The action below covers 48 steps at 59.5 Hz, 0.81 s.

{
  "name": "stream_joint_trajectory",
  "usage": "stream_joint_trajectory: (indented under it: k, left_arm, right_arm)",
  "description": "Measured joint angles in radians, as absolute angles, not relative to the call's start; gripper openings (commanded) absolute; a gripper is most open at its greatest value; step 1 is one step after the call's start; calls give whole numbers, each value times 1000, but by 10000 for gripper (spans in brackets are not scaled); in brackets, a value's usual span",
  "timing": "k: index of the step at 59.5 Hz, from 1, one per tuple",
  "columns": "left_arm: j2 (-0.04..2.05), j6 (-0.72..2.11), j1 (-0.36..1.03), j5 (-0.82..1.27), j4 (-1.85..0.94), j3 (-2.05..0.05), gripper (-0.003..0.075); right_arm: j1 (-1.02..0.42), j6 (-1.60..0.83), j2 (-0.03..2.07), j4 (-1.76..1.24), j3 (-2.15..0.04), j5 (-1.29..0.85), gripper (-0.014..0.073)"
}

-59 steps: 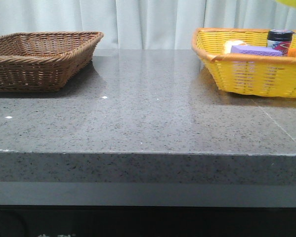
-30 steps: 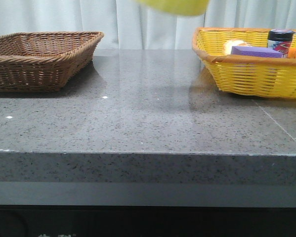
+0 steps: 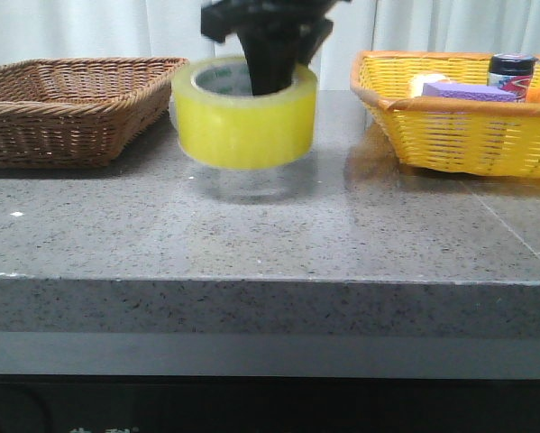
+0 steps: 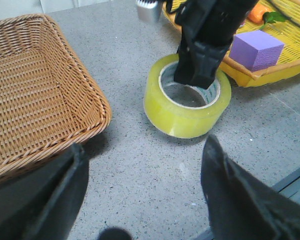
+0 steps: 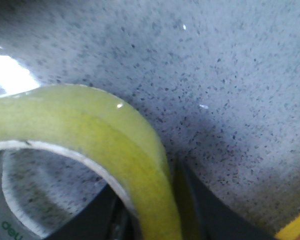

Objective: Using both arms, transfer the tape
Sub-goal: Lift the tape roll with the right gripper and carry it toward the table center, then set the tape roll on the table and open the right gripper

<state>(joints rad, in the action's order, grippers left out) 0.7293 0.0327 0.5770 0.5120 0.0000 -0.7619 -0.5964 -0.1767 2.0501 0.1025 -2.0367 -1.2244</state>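
The right gripper, clamped through the rigid, light tape's wall at two o'clock, left its smooth rim free.

Green print "deli" on tape inner core; other print illegible.

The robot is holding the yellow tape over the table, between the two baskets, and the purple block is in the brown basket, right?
Almost. The purple block is in the yellow basket, not the brown basket, which looks empty in the left wrist view. The rest holds: the right pincer grips the yellow tape over the table between the baskets.
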Motion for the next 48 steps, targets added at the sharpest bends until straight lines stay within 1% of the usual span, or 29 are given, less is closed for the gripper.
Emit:
stream_joint_trajectory:
  k: [10,16,22,26,38,48]
  left_arm:
    - [729,33,577,512,0,-762,479]
    - [729,33,577,512,0,-762,479]
    - [729,33,577,512,0,-762,479]
    - [729,33,577,512,0,-762,479]
    - [729,33,577,512,0,-762,479]
    - [729,33,577,512,0,-762,479]
  right_arm:
    - [-596,-177,2091,107,-2053,-1223,226]
    - [-596,-177,2100,107,-2055,-1221,302]
    - [-596,-177,2103,109,-2056,-1217,409]
    - [-596,-177,2105,109,-2056,-1212,449]
    - [-596,-177,2084,101,-2056,-1210,451]
    - [-562,-174,1969,-12,-2051,-1181,450]
